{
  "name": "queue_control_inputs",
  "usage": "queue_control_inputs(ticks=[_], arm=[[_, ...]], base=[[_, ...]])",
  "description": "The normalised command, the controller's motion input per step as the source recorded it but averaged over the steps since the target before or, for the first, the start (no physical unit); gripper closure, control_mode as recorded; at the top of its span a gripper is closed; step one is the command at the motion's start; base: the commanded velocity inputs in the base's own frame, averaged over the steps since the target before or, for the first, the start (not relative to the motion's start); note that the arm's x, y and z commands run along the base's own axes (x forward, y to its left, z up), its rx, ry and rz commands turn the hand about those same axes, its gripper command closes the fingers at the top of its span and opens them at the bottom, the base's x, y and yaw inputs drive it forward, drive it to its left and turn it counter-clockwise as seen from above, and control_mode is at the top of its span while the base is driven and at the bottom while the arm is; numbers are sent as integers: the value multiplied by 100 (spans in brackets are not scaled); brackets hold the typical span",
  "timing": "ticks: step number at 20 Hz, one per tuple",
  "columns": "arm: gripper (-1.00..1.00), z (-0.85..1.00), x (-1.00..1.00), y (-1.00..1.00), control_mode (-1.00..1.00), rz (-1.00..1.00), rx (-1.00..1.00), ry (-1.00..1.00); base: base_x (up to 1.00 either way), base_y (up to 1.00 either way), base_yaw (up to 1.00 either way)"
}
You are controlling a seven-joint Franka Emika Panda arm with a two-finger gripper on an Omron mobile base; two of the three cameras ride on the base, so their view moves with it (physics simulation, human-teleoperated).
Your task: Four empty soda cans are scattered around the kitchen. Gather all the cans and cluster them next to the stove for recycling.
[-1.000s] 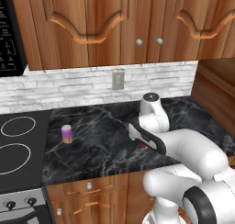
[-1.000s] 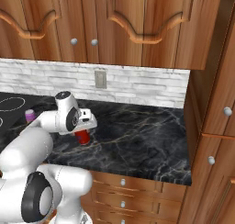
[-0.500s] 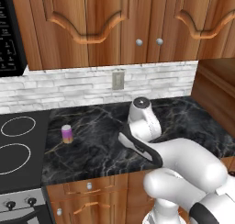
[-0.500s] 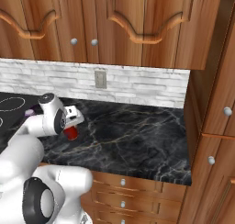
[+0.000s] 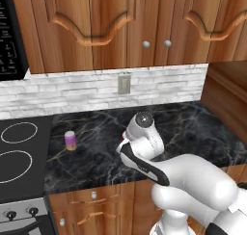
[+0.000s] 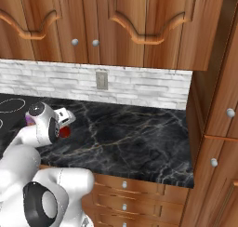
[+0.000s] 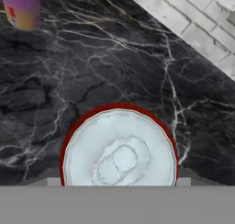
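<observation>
Your hand view looks straight down onto the silver top of a small red soda can [image 7: 119, 149], which sits right at the pincer against the black marbled worktop [image 7: 114, 71]; its pull-tab and red rim show clearly there. From the right base view you get just a sliver of that red can [image 6: 65, 131], tucked under the white hand, and the pincer [image 6: 64, 128] appears to be clenched on the can, though the fingertips themselves are hidden by the hand. The left base view hides the can behind the arm's wrist. What that view gives you instead is the pink-purple soda can with a pale yellowish band [image 5: 70, 140], standing upright on the worktop near the black glass cooktop with white ring outlines [image 5: 19, 152], well apart from the arm. You see this second can again cut off at the top left corner of the hand view [image 7: 20, 7], and peeking from behind the wrist in the right base view [image 6: 29, 121]. Behind runs the white brick wall [image 5: 87, 89] with a grey outlet plate [image 5: 124, 83], and carved brown wood cabinets [image 5: 120, 22] hang above.
</observation>
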Motion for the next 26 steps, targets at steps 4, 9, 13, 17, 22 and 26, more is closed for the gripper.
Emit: queue_control_inputs(ticks=[4,9,13,17,22,26], arm=[[100,0,10,39,-100,10,0,-21],[100,0,14,35,-100,10,0,-20],[100,0,21,28,-100,10,5,-11],[100,4,22,20,-100,9,14,2],[100,5,20,20,-100,8,17,13],[100,2,22,26,-100,1,0,11]], base=[[0,0,0],[0,0,0],[0,0,0],[0,0,0],[0,0,0],[0,0,0]])
